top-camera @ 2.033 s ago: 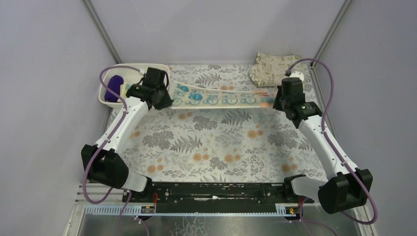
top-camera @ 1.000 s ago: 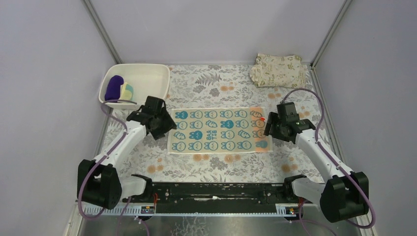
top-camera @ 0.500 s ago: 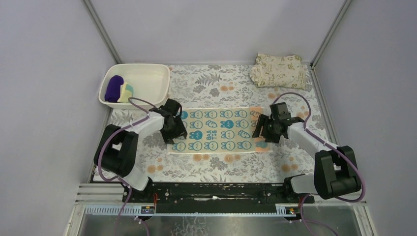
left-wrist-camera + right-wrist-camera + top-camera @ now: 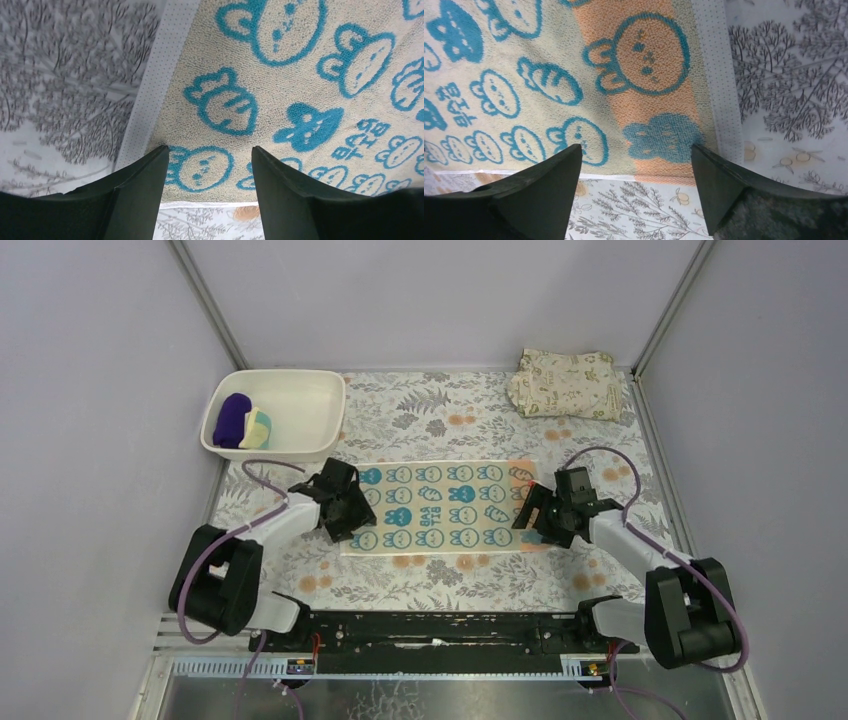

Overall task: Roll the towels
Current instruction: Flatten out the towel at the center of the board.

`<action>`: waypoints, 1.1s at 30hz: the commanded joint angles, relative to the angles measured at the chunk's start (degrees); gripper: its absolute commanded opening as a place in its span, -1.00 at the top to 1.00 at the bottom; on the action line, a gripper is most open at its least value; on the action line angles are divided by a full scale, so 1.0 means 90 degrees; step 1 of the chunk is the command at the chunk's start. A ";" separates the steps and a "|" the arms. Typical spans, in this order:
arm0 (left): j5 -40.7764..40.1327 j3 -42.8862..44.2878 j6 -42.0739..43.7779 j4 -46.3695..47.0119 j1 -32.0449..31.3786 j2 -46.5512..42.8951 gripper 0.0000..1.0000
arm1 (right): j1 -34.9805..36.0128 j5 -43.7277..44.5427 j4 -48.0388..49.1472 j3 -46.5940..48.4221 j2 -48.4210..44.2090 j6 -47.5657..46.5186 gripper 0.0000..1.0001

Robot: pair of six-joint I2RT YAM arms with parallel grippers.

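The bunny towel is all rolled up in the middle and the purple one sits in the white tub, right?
No. The bunny towel lies spread flat in the middle, not rolled up; the top view shows it. The purple one does sit in the white tub.

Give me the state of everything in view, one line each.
Pale yellow terry towel with teal bunny prints: spread flat, unrolled.
Dark purple cloth: bundled, in the white plastic tub.
Small yellow-and-teal cloth: bundled beside it, in the tub.
Beige leaf-printed cloth: folded, far right corner.
Left pincer: open, over the towel's edge.
Right pincer: open, over the towel's edge.
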 commanded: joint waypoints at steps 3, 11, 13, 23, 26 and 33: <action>0.0007 -0.0829 -0.0449 -0.1157 -0.0013 -0.0591 -0.26 | -0.0003 0.0100 -0.1443 -0.0658 -0.0863 0.0432 -0.85; -0.0290 0.0216 -0.0355 -0.1848 -0.0013 -0.1106 -0.48 | -0.0009 0.0259 -0.1696 0.0301 -0.1105 -0.0031 -0.86; -0.0528 0.0756 -0.0093 -0.2083 -0.0003 -0.1099 -0.59 | -0.0011 0.0305 -0.1700 0.0778 -0.1002 -0.0356 -0.87; -0.1480 0.3059 0.2181 -0.2057 0.0583 0.0307 -0.65 | -0.0010 0.0676 -0.1728 0.2892 0.0219 -0.2290 -0.84; -0.1534 0.3457 0.2641 -0.1961 0.0672 0.0897 -0.45 | -0.0004 0.0525 -0.1654 0.3024 0.0439 -0.2408 -0.82; -0.1511 0.3738 0.2822 -0.1674 0.0863 0.1839 0.00 | -0.0006 0.0040 -0.1097 0.2478 0.0403 -0.2402 -0.80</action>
